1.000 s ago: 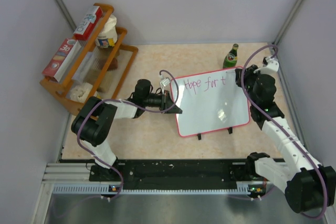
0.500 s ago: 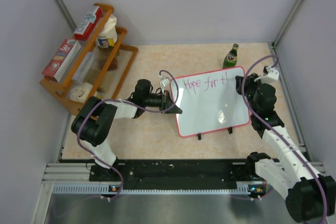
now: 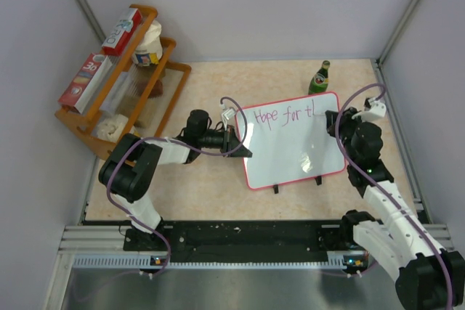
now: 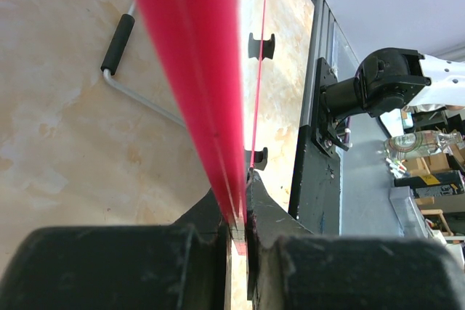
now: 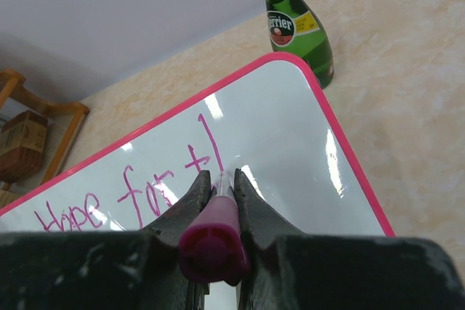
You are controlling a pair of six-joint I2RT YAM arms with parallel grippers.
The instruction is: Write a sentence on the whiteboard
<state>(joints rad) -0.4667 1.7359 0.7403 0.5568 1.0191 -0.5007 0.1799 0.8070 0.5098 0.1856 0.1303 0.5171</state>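
Note:
The whiteboard (image 3: pixel 294 154) stands propped at a slant on the table with its pink rim (image 5: pixel 330 117) showing in the right wrist view. Pink handwriting (image 3: pixel 283 115) along its top reads "Hope for t" plus one tall stroke (image 5: pixel 211 143). My left gripper (image 3: pixel 236 141) is shut on the board's left edge, and that red rim (image 4: pixel 196 78) runs between its jaws. My right gripper (image 5: pixel 220 179) is shut on a purple marker (image 5: pixel 214 241). The marker's tip touches the board at the foot of the tall stroke. From above, my right gripper (image 3: pixel 336 117) sits at the board's upper right edge.
A green glass bottle (image 3: pixel 319 78) stands just behind the board's top right corner. A wooden rack (image 3: pixel 123 81) with boxes and jars fills the back left. Two black clip feet (image 3: pixel 296 184) stick out from the board's near edge. A bent metal rod with a black grip (image 4: pixel 120 41) lies under the board.
My right gripper has drawn the marker toward me, adding a tall stroke after the "t". The left gripper and the board have not moved.

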